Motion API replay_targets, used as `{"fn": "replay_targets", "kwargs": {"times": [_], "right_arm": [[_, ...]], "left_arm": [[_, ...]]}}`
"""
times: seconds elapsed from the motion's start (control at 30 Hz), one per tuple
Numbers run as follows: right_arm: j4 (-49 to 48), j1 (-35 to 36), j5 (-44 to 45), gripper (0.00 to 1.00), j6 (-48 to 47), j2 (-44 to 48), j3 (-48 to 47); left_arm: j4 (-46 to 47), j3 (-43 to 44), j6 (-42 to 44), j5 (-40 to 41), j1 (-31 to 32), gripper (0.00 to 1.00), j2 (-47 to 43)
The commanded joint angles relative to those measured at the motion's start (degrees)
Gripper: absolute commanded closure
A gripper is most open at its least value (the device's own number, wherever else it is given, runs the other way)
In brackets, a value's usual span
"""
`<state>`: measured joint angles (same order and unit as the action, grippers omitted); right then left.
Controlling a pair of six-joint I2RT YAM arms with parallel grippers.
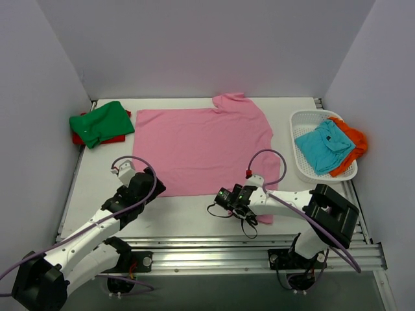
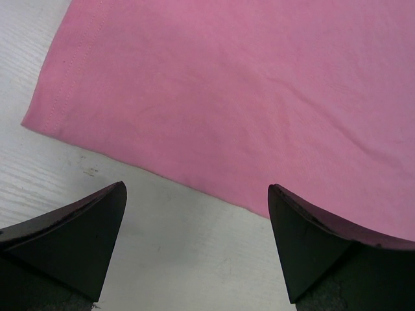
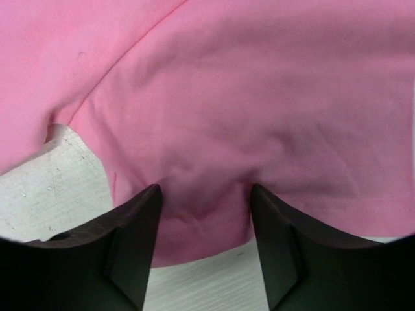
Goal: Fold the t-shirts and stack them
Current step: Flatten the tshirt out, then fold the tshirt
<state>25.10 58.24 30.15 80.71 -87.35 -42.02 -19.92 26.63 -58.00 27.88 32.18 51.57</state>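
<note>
A large pink t-shirt (image 1: pixel 201 146) lies spread flat in the middle of the table. A green t-shirt (image 1: pixel 100 122) rests folded on a red one (image 1: pixel 117 137) at the back left. Teal (image 1: pixel 322 146) and orange (image 1: pixel 353 139) t-shirts sit crumpled in the basket. My left gripper (image 1: pixel 154 186) (image 2: pixel 196 186) is open over bare table just short of the pink t-shirt (image 2: pixel 246 97) and its near left corner. My right gripper (image 1: pixel 224 196) (image 3: pixel 205 188) stands open at the near right hem, fingertips pressed on the pink t-shirt (image 3: pixel 259 84), with cloth puckered between them.
A white mesh basket (image 1: pixel 305 115) stands at the right edge. Grey walls close in the back and both sides. A metal rail (image 1: pixel 214 249) runs along the near edge by the arm bases.
</note>
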Motion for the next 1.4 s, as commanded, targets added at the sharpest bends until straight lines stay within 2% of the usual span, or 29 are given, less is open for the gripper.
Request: {"fn": "replay_targets", "kwargs": {"times": [0.0, 0.03, 0.1, 0.13, 0.23, 0.33, 0.47, 0.63, 0.73, 0.77, 0.87, 1.0, 1.37], "right_arm": [[-4.9, -0.7, -4.7, 0.5, 0.1, -1.4, 2.6], [-5.2, -0.8, -5.1, 0.61, 0.0, -1.5, 2.7], [-6.7, -1.2, -5.6, 0.73, -0.9, -1.5, 3.2], [-7.2, -1.5, -5.9, 0.89, -1.1, -1.5, 3.7], [-7.3, -2.0, -6.2, 1.0, -1.6, -1.7, 3.7], [-6.6, -2.0, -5.5, 1.0, -1.8, -1.9, 3.3], [-5.8, -1.9, -4.4, 1.0, -2.1, -1.8, 2.7], [-6.6, -2.0, -3.7, 1.0, -3.3, -1.9, 2.6], [-6.9, -2.1, -3.3, 1.0, -4.1, -2.1, 2.1], [-7.0, -2.1, -3.1, 1.0, -4.5, -2.0, 2.1], [-7.4, -2.3, -2.7, 1.0, -5.6, -1.9, 2.2], [-8.0, -2.5, -2.6, 1.0, -6.0, -0.5, 2.8], [-7.7, -3.7, -1.8, 1.0, -6.4, 2.1, 4.6]], "left_arm": [[1.5, 1.6, 0.4, 0.8, 0.2, 0.0, 0.1], [1.3, 1.6, 0.4, 0.9, 0.2, 0.0, 0.1], [0.4, 1.8, 0.3, 1.0, 0.2, 0.0, -0.2], [0.1, 1.9, 0.3, 1.1, 0.2, 0.0, -0.3], [-2.4, 3.0, 0.3, 1.7, 0.2, 0.0, -1.4], [-6.3, 5.3, 0.5, 2.4, 0.2, 0.0, -2.5], [-16.6, 9.3, -0.1, 3.7, 0.2, 0.01, -2.3], [-21.0, 8.8, -2.8, 4.3, 0.2, 0.01, -2.4], [-17.7, 6.0, -4.0, 3.7, 0.2, 0.01, -1.9], [-15.0, 4.1, -4.5, 3.4, 0.2, 0.05, -0.7], [-9.5, 1.7, -5.8, 1.8, 0.2, 0.07, 2.2], [-5.7, 1.5, -7.0, 1.8, 0.2, 0.07, 8.5], [1.5, 1.1, -8.8, 4.5, 0.3, 0.1, 15.7]]}}
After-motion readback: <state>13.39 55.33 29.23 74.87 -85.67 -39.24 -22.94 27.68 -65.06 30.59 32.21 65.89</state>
